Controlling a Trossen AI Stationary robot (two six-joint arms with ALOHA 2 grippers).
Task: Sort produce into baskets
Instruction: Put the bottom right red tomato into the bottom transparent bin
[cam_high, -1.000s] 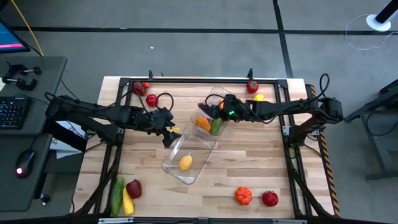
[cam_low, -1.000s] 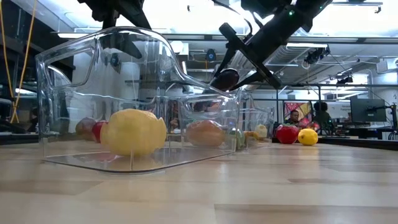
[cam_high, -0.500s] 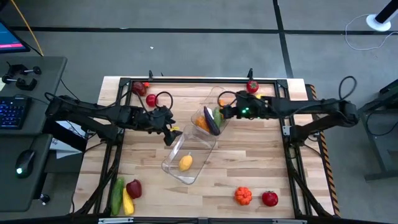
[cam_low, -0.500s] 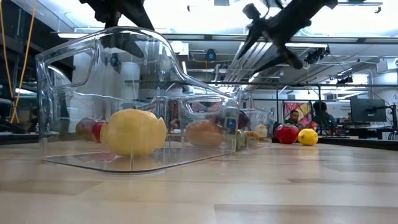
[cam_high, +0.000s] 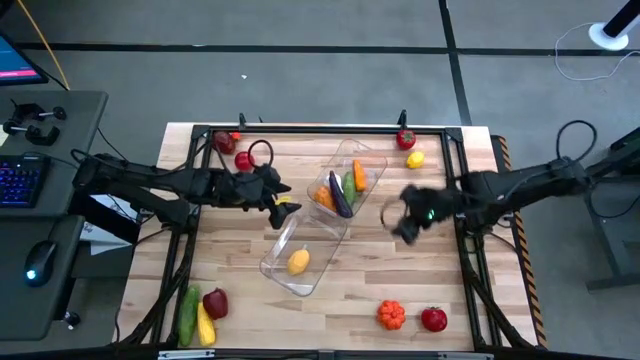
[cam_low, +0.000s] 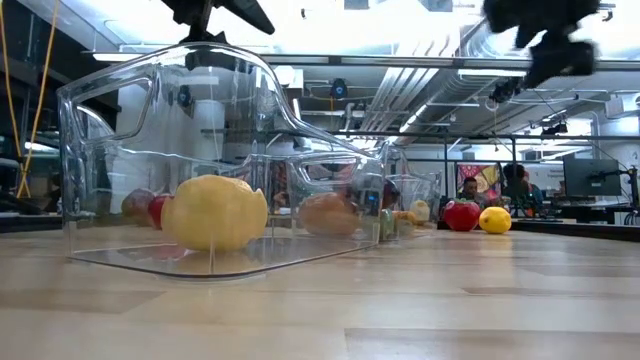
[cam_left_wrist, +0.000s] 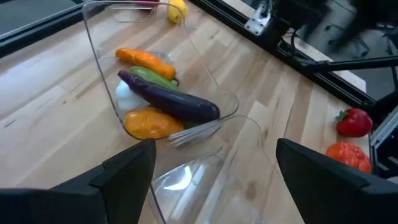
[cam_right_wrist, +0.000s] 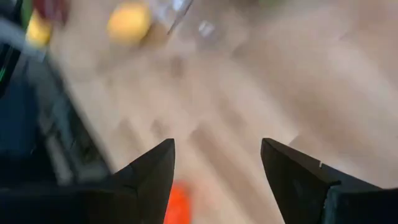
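Note:
Two clear baskets lie mid-table. The far one (cam_high: 345, 185) holds a purple eggplant (cam_left_wrist: 171, 99), an orange carrot (cam_left_wrist: 146, 60), a green cucumber and an orange piece. The near one (cam_high: 298, 250) holds a yellow piece (cam_low: 215, 212). My left gripper (cam_left_wrist: 216, 146) hangs open above the near basket's far end (cam_high: 278, 200), with nothing between its fingers. My right gripper (cam_right_wrist: 217, 146) is open and empty, up over bare wood right of the far basket (cam_high: 405, 222).
Loose produce lies around: a tomato (cam_high: 405, 140) and a lemon (cam_high: 415, 158) at the far right, red pieces (cam_high: 243, 160) at the far left, a cucumber (cam_high: 188, 312) and an apple (cam_high: 215, 302) near left, a pumpkin (cam_high: 390, 315) and a red fruit (cam_high: 433, 320) near right. Black frame rails border the table.
My right gripper has pulled away from over the far basket toward the table's right and near edge, rising and tipping downward. The eggplant that hung at its fingers has dropped and now lies in the far basket on the other produce. My left gripper has tipped up slightly.

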